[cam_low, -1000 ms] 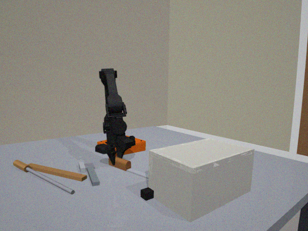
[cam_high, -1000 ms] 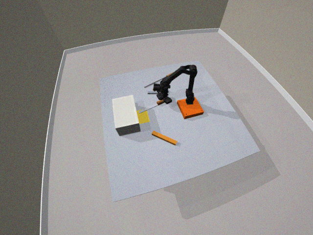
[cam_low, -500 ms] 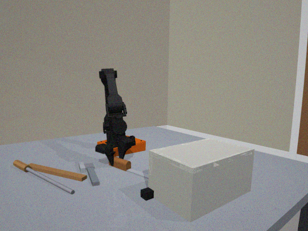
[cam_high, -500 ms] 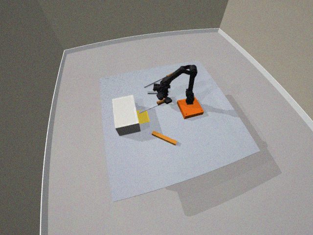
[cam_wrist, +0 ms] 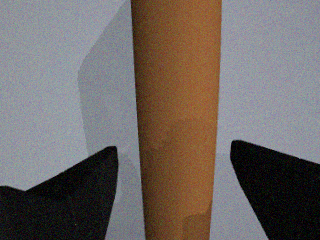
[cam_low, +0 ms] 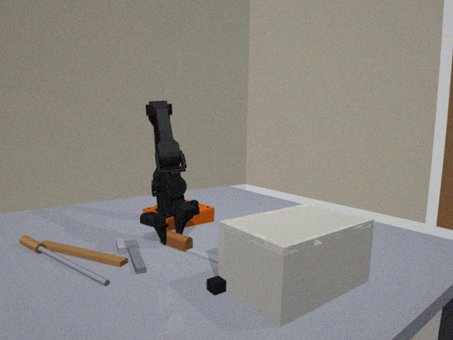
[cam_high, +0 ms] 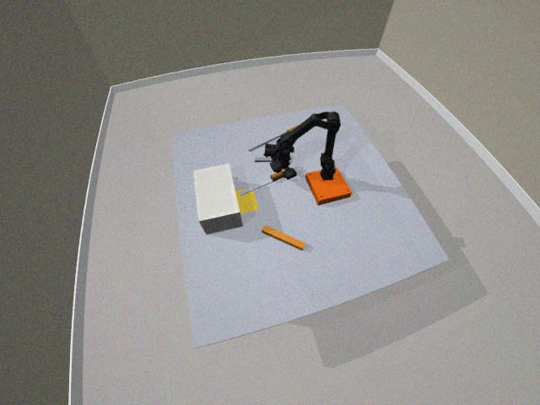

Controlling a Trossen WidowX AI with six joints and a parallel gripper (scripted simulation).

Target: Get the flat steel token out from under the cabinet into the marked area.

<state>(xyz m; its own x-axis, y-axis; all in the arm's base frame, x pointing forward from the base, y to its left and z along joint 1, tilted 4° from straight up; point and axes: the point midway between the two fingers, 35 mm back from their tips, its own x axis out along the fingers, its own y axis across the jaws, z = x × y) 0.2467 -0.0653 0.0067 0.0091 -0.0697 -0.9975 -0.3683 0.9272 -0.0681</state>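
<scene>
The white cabinet (cam_high: 215, 191) (cam_low: 252, 270) stands on the table. The yellow marked area (cam_high: 247, 202) lies along its front. I cannot make out the token in any view. A thin rod tool with a brown wooden handle (cam_high: 277, 175) (cam_low: 179, 241) (cam_wrist: 177, 90) points towards the cabinet. Its rod tip is over the upper edge of the yellow area in the top view. My gripper (cam_high: 283, 172) (cam_low: 170, 237) (cam_wrist: 175, 152) is open around the handle, with a gap on each side of it in the wrist view. The fingers partly hide the handle in the exterior view.
An orange bar (cam_high: 283, 238) lies in front of the cabinet, off to one side. A handled rod (cam_high: 263, 144) (cam_low: 73, 265), a grey piece (cam_high: 261, 159) (cam_low: 136, 256) and a wooden bar (cam_low: 85, 253) lie on the other side. A black cube (cam_low: 216, 285) is near the cabinet.
</scene>
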